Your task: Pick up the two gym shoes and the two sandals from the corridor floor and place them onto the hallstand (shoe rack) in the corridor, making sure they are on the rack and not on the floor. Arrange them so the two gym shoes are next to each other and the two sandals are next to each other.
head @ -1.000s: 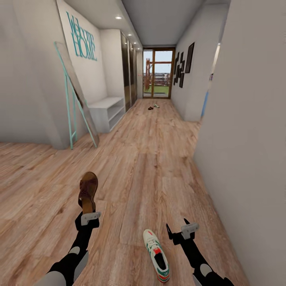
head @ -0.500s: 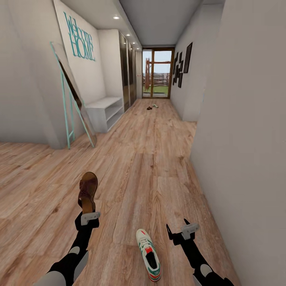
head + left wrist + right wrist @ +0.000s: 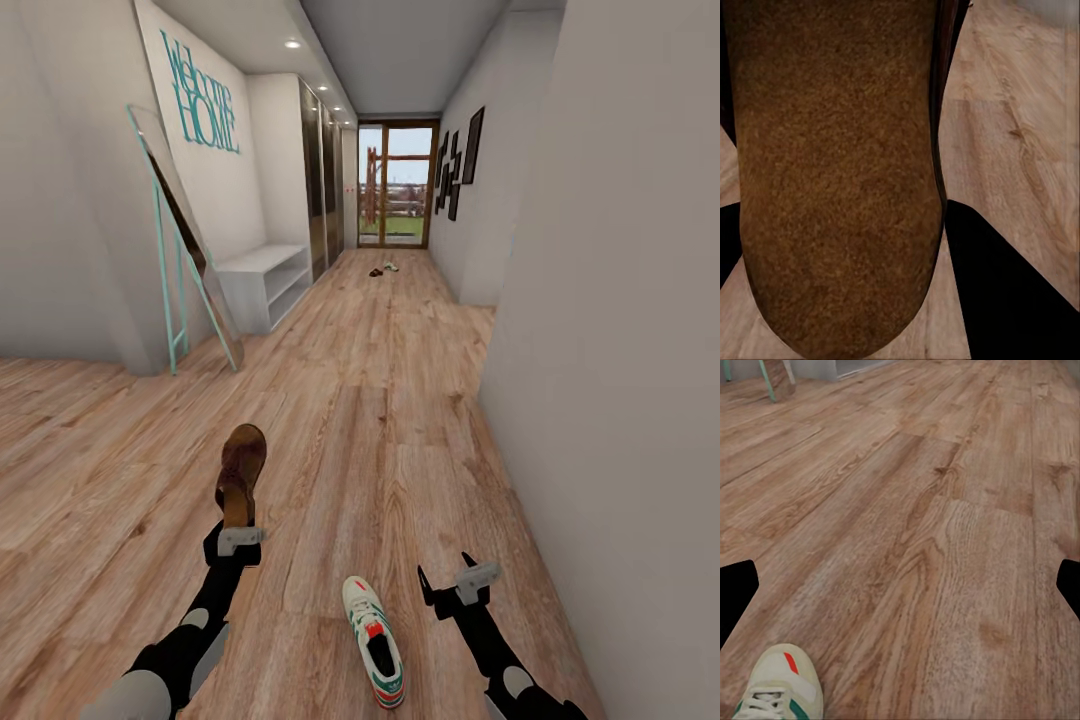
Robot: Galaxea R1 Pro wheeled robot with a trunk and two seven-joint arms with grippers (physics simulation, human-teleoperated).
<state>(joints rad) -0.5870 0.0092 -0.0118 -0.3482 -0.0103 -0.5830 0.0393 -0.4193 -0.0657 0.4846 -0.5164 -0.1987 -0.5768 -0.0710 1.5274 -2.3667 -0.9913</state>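
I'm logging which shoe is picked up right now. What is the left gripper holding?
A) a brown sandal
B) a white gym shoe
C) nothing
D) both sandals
A: the left gripper is shut on one brown sandal, lifted above the floor, while a white gym shoe lies beside the open right gripper.

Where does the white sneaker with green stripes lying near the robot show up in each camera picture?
Head view: white sneaker with green stripes on the floor, bottom centre, just left of the right hand.
Left wrist view: not in it.
Right wrist view: its toe at the lower-left corner.
Shared landmark: wood-grain plank floor.
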